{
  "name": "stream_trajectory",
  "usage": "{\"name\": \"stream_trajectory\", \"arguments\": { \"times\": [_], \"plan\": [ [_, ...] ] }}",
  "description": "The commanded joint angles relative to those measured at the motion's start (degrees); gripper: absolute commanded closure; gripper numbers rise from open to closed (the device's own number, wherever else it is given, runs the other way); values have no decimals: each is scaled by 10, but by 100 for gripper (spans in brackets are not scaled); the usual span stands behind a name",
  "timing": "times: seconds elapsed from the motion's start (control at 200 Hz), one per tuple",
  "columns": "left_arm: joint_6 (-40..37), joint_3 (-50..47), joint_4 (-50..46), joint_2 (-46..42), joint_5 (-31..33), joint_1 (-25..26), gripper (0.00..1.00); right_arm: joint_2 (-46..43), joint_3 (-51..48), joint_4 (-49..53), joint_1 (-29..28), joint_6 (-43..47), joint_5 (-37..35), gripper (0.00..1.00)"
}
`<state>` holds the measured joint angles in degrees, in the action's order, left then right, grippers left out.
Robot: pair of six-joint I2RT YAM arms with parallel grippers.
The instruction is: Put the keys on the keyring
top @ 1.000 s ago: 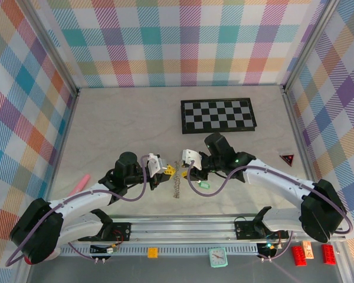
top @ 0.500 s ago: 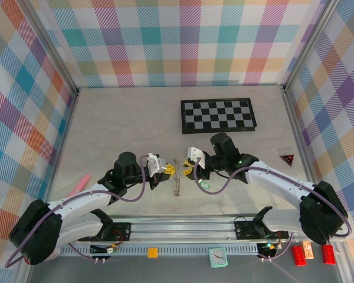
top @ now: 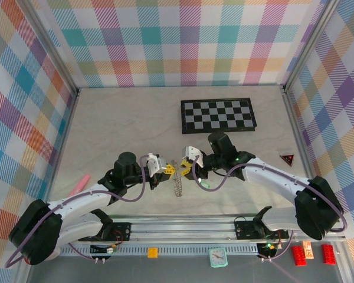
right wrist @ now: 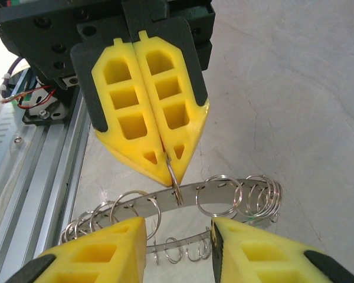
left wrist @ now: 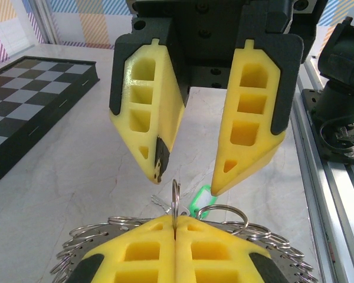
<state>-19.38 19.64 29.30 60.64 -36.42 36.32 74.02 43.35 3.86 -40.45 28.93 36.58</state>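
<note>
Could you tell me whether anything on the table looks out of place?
The shiny silver metal keyring looks tipped up on edge rather than lying flat, pinched at its rim by the shut left gripper. Nothing looks spilled or damaged.

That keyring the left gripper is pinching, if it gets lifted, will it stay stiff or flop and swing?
Probably flops: the left gripper pinches only one thin loop, so the keyring would pivot there. Its many small loose rings along the edge would likely swing and jingle. The thin wire might slip in the grip.
</note>
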Motion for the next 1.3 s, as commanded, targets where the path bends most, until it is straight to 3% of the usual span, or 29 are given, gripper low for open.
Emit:
{"name": "stream_trajectory", "arguments": {
  "times": [0.0,0.365,0.6,0.705,0.835,1.015,1.295],
  "plan": [
    [-14,-4,41,-3,-16,0,100,10,27,-16,1,-2,37,66],
    [-13,-3,44,2,-20,0,100,34,47,5,0,7,58,76],
    [-9,-3,41,-2,-8,0,100,39,60,14,-1,13,80,100],
    [-6,3,24,-7,14,1,90,39,74,45,-2,27,77,100],
    [-14,15,-11,-14,30,6,84,42,101,116,-10,60,40,100],
    [-21,23,-28,-15,33,11,83,59,145,206,-29,99,-12,100],
    [-19,22,-30,-26,27,13,80,71,169,233,-43,119,-45,100]
  ]
}}
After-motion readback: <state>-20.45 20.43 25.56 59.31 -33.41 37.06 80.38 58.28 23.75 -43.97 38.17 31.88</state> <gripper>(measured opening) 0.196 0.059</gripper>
